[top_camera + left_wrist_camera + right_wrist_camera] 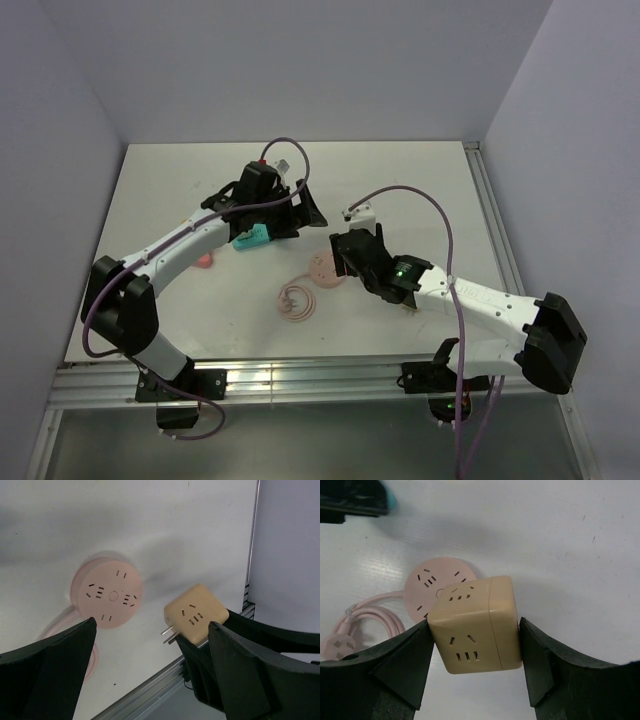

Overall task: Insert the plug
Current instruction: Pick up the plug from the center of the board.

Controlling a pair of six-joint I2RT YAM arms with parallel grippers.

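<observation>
- The right gripper (474, 621) is clamped on a beige cube-shaped plastic plug adapter (195, 611), with one black finger (405, 660) pressed against each of two opposite side faces.
- The adapter is held tilted. Its metal prongs (169, 634) stick out of the lower face and point down towards the white tabletop (420, 170); they are not in any slot.
- A round pink plastic socket hub (106, 595) lies flat near the middle of the tabletop, a little towards the near edge, with its slots facing up.
- The adapter sits just beside the hub on the hub's right. The left wrist view shows a gap between them.
- A pink cable (375, 615) runs from the hub and lies coiled on the near side of it, ending in a pink plug (337, 645).
- The left gripper (152, 622) has its fingers spread wide apart and holds nothing. It hangs over the tabletop on the far side of the hub.
- A teal block (252, 238) lies under the left arm, to the left of the hub.
- A small white mount sits on the right gripper, towards the far edge.
</observation>
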